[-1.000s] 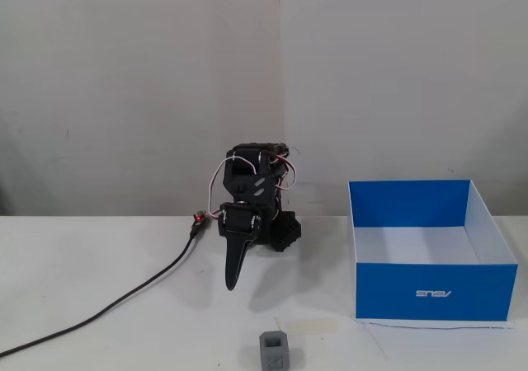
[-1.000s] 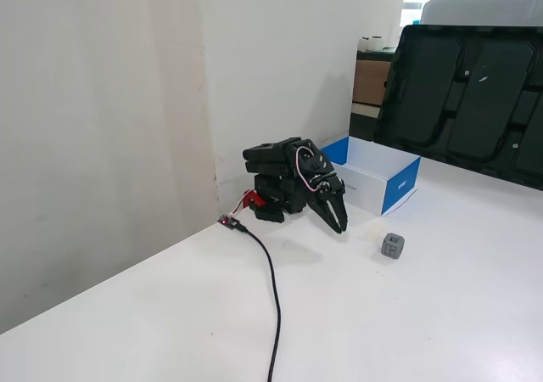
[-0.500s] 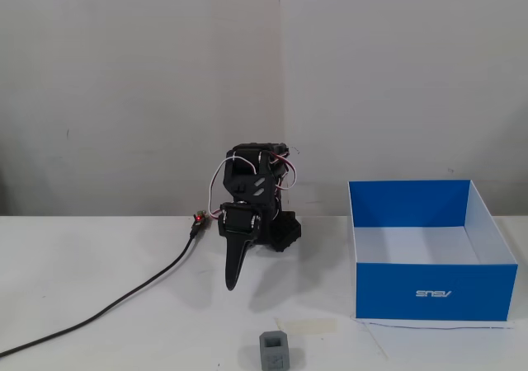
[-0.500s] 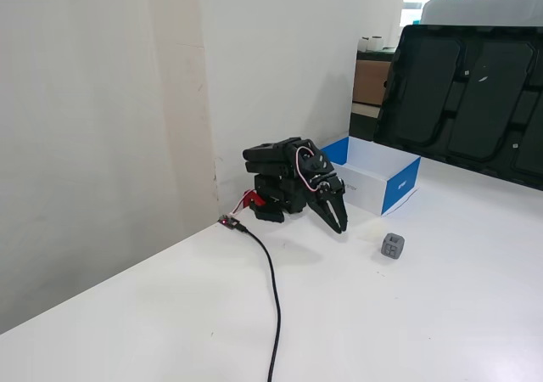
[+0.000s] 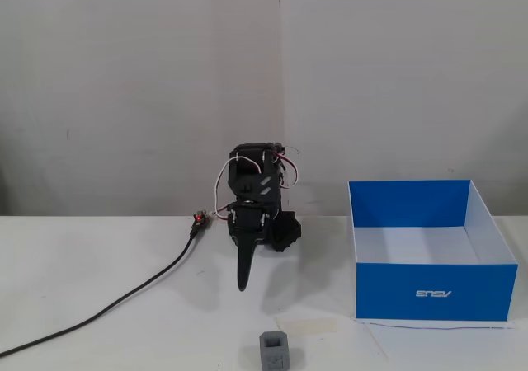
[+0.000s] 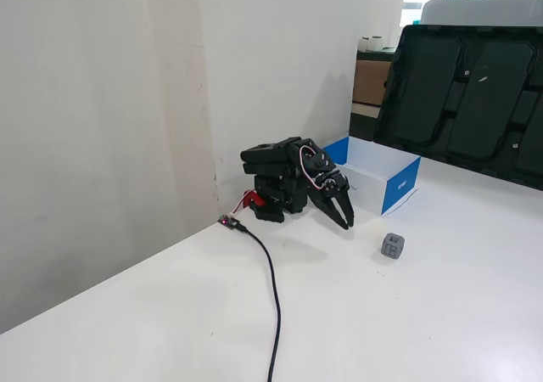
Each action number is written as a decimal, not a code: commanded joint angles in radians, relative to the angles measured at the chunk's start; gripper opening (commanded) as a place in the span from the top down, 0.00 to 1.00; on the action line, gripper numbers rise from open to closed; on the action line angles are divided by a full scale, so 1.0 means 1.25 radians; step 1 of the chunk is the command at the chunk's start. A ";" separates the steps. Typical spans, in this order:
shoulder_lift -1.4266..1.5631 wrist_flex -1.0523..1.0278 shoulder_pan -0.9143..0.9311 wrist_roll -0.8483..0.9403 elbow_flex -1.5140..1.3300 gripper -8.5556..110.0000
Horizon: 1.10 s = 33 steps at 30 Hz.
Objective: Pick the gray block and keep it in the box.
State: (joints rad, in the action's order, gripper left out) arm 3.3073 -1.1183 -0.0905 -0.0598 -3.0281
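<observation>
The gray block is a small cube on the white table near the front edge; in the other fixed view it lies in front of the arm. The box is blue with a white inside and stands to the right, empty; in the other fixed view it stands behind the arm. My gripper hangs from the folded black arm with its tips pointing down at the table, shut and empty, well short of the block. It shows in the other fixed view too.
A black cable runs from the arm's base across the table to the front left. A wall stands right behind the arm. Large black cases lean at the far side of the table.
</observation>
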 commanded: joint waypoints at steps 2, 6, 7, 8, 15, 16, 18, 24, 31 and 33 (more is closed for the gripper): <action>0.061 0.013 0.001 0.009 0.054 0.93; -0.107 0.039 -0.007 0.004 0.162 0.93; -0.162 0.052 -0.010 0.001 0.190 0.93; -0.221 0.060 -0.010 -0.001 0.222 0.93; -0.607 0.080 -0.009 -0.039 0.448 0.93; -0.653 0.081 -0.010 -0.042 0.472 0.93; -0.730 0.086 -0.015 -0.047 0.514 0.93; -0.891 0.085 -0.034 -0.070 0.630 0.93; -0.990 0.085 -0.075 -0.093 0.717 0.81; -1.017 0.083 -0.083 -0.104 0.729 0.76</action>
State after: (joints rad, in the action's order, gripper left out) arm 2.0663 -1.0262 -0.1764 -0.1718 -2.2197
